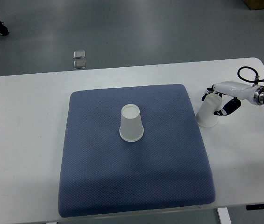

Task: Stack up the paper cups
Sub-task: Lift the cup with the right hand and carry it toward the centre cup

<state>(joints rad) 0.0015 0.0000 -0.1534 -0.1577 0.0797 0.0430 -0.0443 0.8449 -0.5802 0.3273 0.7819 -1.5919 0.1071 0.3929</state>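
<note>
Here, 2 white upside-down paper cups.

Mat lying centred on table. Upturned cup sitting mid-mat. Second cup standing off mat's right edge on tabletop, apparently tilting, right hand closing around it from right.

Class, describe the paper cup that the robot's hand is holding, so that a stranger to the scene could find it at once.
Start at the blue mat on the white table, then look just past its right edge. There a paper cup is gripped by the right hand, unlike the other cup standing free mid-mat.
</note>
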